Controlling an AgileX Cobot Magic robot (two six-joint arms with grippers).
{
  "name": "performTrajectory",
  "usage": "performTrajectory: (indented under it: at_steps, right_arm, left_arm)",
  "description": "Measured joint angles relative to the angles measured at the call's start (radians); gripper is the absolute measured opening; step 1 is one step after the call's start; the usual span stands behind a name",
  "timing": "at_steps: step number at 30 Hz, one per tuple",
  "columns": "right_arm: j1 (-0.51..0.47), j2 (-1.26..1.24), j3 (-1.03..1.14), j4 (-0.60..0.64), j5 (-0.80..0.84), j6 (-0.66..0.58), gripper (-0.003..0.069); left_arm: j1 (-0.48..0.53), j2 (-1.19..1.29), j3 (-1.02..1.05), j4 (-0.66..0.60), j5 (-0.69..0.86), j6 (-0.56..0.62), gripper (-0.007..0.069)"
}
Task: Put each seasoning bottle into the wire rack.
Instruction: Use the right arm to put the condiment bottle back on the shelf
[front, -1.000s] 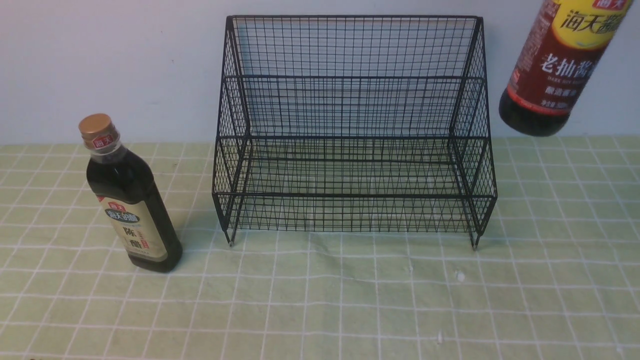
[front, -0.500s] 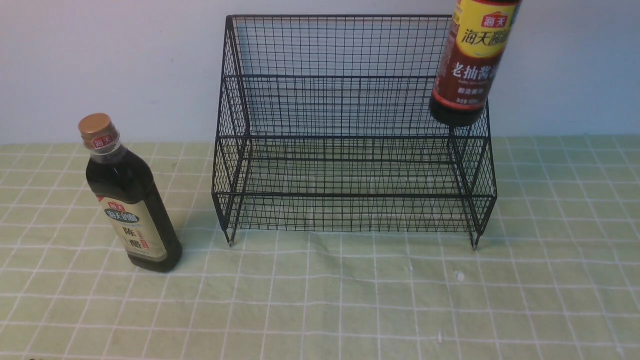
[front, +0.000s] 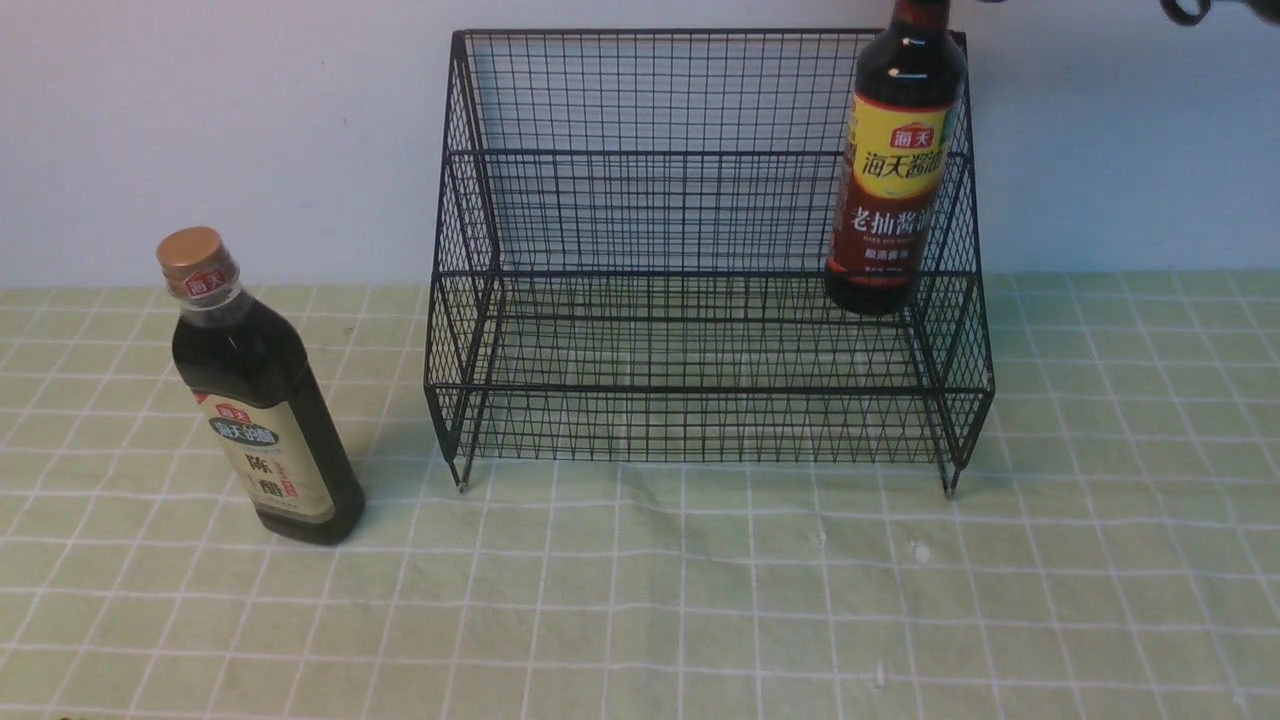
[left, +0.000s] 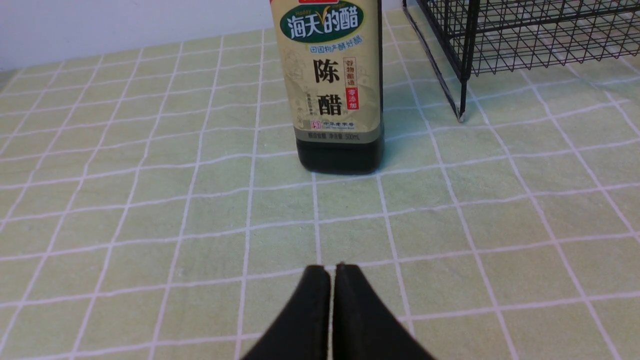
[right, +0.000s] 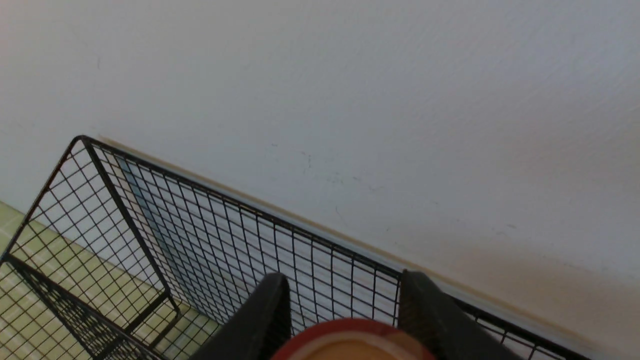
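The right claw (right: 344, 280) clamps the round bottle (front: 893, 190) by its cap from the side; released tilted, it could topple inside the rack (front: 700, 392).

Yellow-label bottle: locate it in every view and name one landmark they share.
Front view: the yellow-label bottle is roughly upright at the right end of the wire rack, cap cut off by the top edge.
Left wrist view: not in it; only the beige-label bottle shows.
Right wrist view: only its red cap, at the bottom edge, between the right gripper's fingers.
Shared landmark: the wire rack, in all three.
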Motion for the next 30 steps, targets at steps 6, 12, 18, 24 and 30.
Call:
performTrajectory:
  at_steps: [6, 12, 18, 24, 30]
  right_arm:
    - [0.000, 0.009, 0.000, -0.094, 0.136, 0.000, 0.0267]
    - [0.000, 0.052, 0.000, -0.151, 0.263, 0.000, 0.0267]
    - [0.000, 0.053, -0.003, -0.192, 0.268, 0.064, 0.0267]
    - [0.000, 0.045, -0.009, -0.248, 0.291, 0.163, 0.0327]
    - [0.000, -0.008, -0.009, -0.270, 0.302, 0.231, 0.0447]
  left_arm:
    - [0.000, 0.000, 0.000, 0.000, 0.000, 0.000, -0.0006]
    - [0.000, 0.000, 0.000, 0.000, 0.000, 0.000, -0.0006]
    - [0.000, 0.000, 0.000, 0.000, -0.001, 0.000, -0.0006]
    - [0.000, 0.000, 0.000, 0.001, -0.001, 0.000, -0.0006]
    - [0.000, 0.000, 0.000, 0.001, -0.001, 0.000, -0.0006]
